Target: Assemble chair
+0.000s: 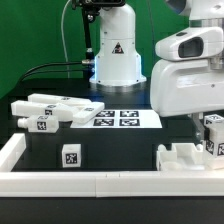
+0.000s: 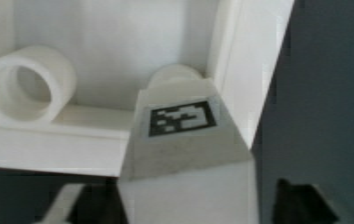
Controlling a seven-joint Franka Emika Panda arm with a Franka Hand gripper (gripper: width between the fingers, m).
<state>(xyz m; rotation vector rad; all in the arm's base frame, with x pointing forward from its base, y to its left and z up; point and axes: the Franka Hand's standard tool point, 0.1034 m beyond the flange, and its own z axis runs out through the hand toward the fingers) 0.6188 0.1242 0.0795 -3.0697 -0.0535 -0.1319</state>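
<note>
Your end effector [image 2: 183, 192] has one finger [image 2: 307, 200] on each side of a tall white chair part [image 2: 183, 150]. That part has a black-and-white tag on it. The fingers are not squeezing the part yet and are only close to it. Right next to the tall part is another white chair piece with a round hole [image 2: 32, 85].

The chair is in loose parts on the black worktop [image 1: 120, 150]. The end effector and the tall part are to the exterior view's right of the marker board [image 1: 120, 118]. Three long chair parts [image 1: 45, 108] lie to the exterior view's left of the marker board. A small tagged block [image 1: 70, 155] sits in front of the marker board, a bit toward the exterior view's left. The white border rail [image 1: 100, 183] runs along the front, past the small block.
</note>
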